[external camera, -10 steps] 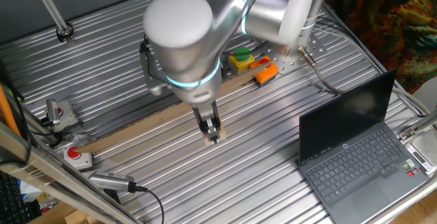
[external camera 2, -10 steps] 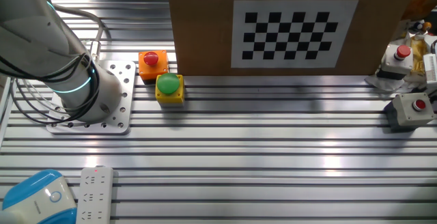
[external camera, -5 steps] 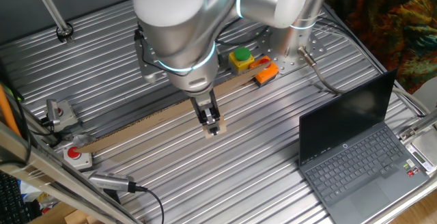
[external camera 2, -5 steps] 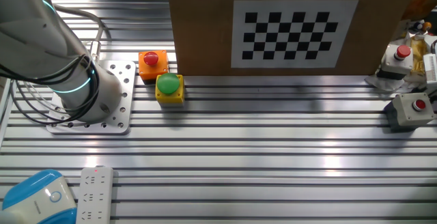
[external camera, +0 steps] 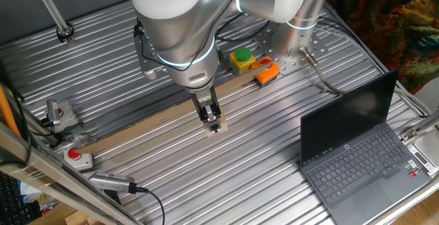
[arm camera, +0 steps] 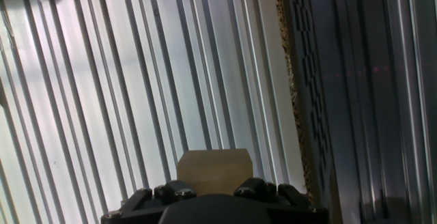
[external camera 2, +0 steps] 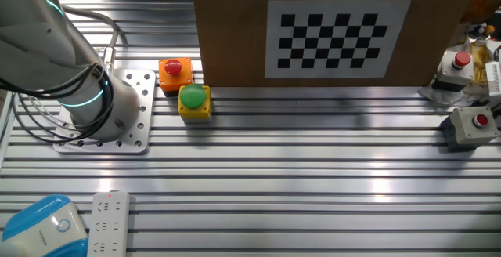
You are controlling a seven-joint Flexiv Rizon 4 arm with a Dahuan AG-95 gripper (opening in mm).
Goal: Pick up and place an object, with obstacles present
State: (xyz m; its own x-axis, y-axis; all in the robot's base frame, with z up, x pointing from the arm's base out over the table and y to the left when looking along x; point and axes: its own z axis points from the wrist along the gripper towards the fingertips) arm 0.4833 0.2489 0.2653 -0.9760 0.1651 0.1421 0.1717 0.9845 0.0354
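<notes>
In the hand view the block [arm camera: 214,170] sits right at the end effector [arm camera: 213,191], its tan top face filling the gap between the two finger mounts, so the fingers appear pinched on it, though the pads themselves are hidden. Its faces are turned slightly from the grooves of the ribbed surface [arm camera: 102,94]. It looks roughly cube-like, so no long axis stands out.

From one fixed view the end effector [external camera: 214,123] holds the block [external camera: 215,129] well above the surface [external camera: 274,156], on the near side of the cardboard strip [external camera: 147,125] and just beside it. The strip stands on edge, its length running diagonally.

The pick seems done; I judge that the carry past the strip and the placement are still left.
</notes>
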